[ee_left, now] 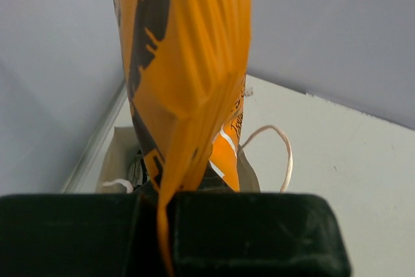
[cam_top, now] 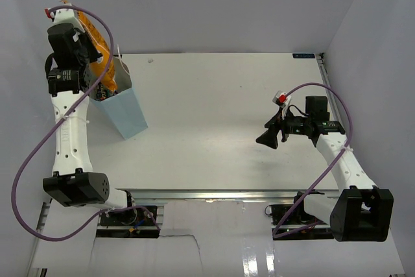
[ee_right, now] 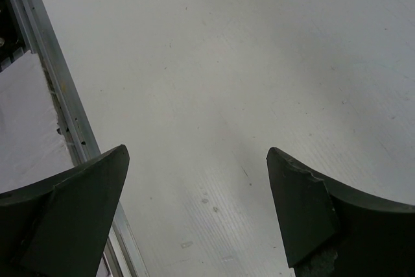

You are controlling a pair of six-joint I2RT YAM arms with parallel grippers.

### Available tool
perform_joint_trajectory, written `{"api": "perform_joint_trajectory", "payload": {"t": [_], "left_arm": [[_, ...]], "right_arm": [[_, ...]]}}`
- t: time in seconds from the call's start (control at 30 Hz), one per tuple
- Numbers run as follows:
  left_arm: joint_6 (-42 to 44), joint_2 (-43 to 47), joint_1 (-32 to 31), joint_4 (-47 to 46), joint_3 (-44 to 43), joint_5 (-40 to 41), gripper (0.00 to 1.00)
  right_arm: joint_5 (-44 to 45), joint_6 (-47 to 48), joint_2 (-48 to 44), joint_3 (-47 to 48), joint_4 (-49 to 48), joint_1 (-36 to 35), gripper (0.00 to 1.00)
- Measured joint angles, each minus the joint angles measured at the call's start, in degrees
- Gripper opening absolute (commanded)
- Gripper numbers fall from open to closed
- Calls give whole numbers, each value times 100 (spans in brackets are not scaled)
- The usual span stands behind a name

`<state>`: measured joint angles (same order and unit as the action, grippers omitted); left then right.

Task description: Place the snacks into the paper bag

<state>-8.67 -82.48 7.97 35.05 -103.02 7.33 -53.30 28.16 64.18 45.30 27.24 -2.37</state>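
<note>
The left tool, clamped shut on the orange bag's side edge, hung just above the paper bag's mouth, the packet slanting up behind it, while the right tool gaped empty, well apart.

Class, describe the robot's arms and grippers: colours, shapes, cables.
The left arm and right arm have white links, black joints and a looping purple cable each. The right gripper has two black wedge-shaped fingers; the left gripper is black too.
</note>
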Motion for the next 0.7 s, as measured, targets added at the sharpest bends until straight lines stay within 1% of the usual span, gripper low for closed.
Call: {"api": "perform_joint_trajectory", "payload": {"t": [0.2,0.37,0.4,0.43,0.47,0.5,0.53,0.57,0.6,0.63,0.7], "left_arm": [[50,179,87,-144,826,-463,0],[223,415,107,-433,1429,-597,0],[275,516,116,-496,1591,-645,1],[321,619,125,-568,1757,-673,5],[367,723,131,-632,1921,-702,17],[411,835,131,-691,2087,-721,24],[437,931,136,-730,2234,-737,35],[468,1005,136,-741,2347,-741,49],[479,1071,136,-769,2448,-743,73],[442,1115,138,-787,2505,-743,82],[345,1169,142,-813,2533,-748,91]], "right_arm": [[9,44,4,-2,0,55,92],[9,66,7,-2,0,59,92],[7,70,7,-4,0,61,92],[7,74,7,-9,0,66,92],[7,76,9,-11,0,68,92],[7,76,15,-11,0,74,93],[7,76,20,-11,0,76,92],[7,76,31,-11,0,79,93],[4,76,42,-11,0,81,92],[7,76,50,-11,0,81,93],[4,76,63,-11,0,81,92]]}}
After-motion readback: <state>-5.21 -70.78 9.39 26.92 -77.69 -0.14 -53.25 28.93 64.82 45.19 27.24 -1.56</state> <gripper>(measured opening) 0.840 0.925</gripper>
